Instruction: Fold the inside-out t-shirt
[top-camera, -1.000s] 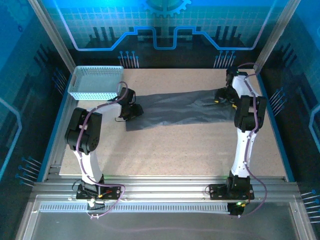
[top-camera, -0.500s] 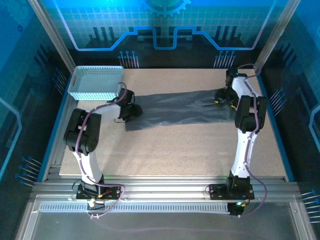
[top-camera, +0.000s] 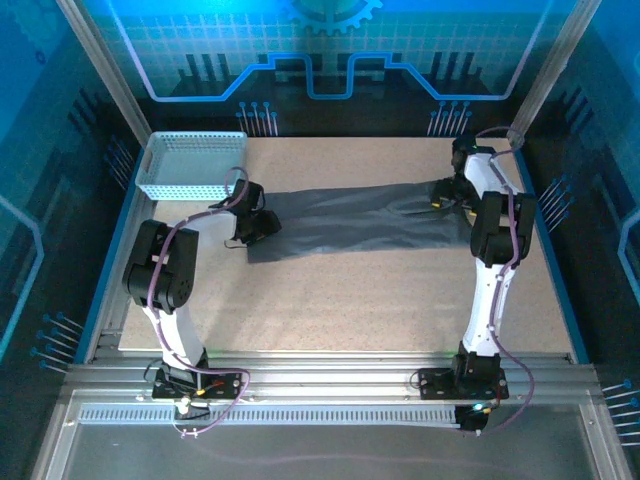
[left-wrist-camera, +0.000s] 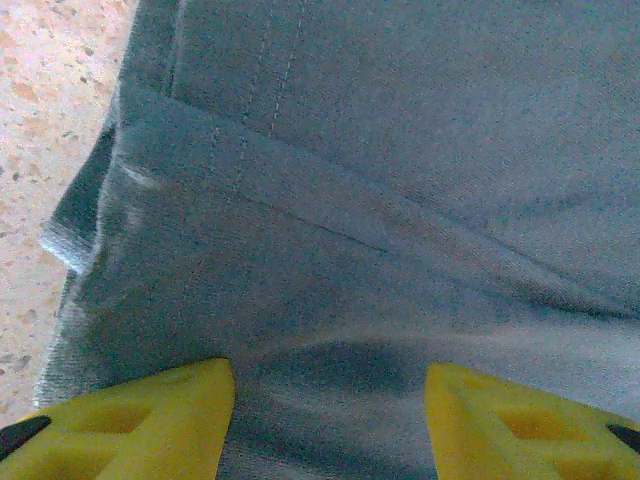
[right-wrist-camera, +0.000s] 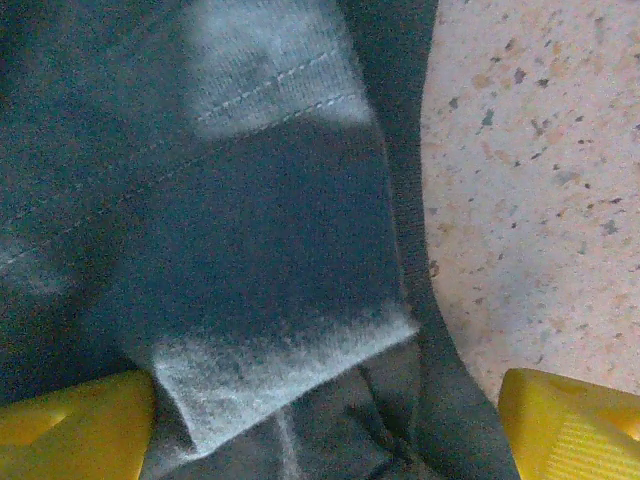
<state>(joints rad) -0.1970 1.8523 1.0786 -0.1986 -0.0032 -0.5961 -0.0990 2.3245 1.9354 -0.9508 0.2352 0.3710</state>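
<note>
T-shirt (top-camera: 360, 220) flat on worktop (top-camera: 350, 300) as a narrow strip, long axis left to right, right end slightly farther back. Left hand (top-camera: 250, 228) at left end, half spread, gripping nothing. Right hand (top-camera: 441, 196) at right end, wide. Neck and sleeves hard to make out.

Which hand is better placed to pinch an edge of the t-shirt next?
Likely the right hand: a folded hem corner of the t-shirt lies between its open fingers. The left hand straddles flatter cloth, its edge off to one side.
</note>
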